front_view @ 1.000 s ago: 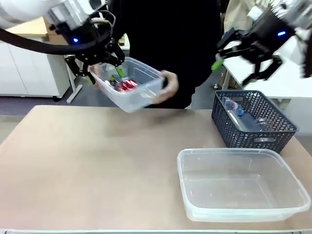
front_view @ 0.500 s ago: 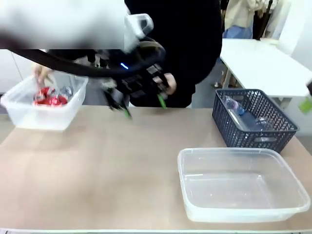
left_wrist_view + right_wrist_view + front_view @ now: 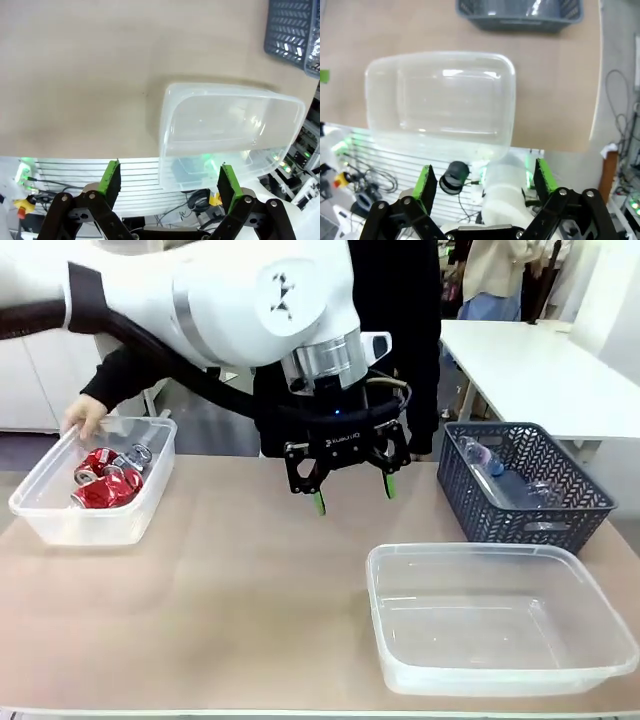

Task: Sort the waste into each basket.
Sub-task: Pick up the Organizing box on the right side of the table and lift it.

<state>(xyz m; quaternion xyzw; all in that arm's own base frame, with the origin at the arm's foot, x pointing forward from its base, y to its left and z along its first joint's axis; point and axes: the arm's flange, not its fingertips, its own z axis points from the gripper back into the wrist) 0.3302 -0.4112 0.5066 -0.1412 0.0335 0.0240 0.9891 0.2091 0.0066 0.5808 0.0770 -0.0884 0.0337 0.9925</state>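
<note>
A clear tub [image 3: 92, 524] at the table's left holds several red cans [image 3: 104, 483]; a person's hand [image 3: 84, 418] rests on its far rim. A second clear tub [image 3: 470, 553] sits bare at the front right, also seen in the left wrist view [image 3: 225, 125] and the right wrist view [image 3: 440, 100]. Clear bottles [image 3: 480, 456] lie in the dark grey basket [image 3: 520, 526]. My left gripper [image 3: 352, 483] hangs open over the table's middle, nothing between its green pads [image 3: 111, 178]. My right gripper [image 3: 484, 180] is open, high above the bare tub.
The dark grey lattice basket [image 3: 292, 27] stands at the back right, behind the bare tub, and appears at the top of the right wrist view [image 3: 520, 12]. Bare tabletop [image 3: 230, 580] stretches between the two tubs. A white table [image 3: 540, 370] stands behind at the right.
The person has set the tub of cans down at the table's left. My left arm swung from that tub to the middle. My right arm left the front view.
</note>
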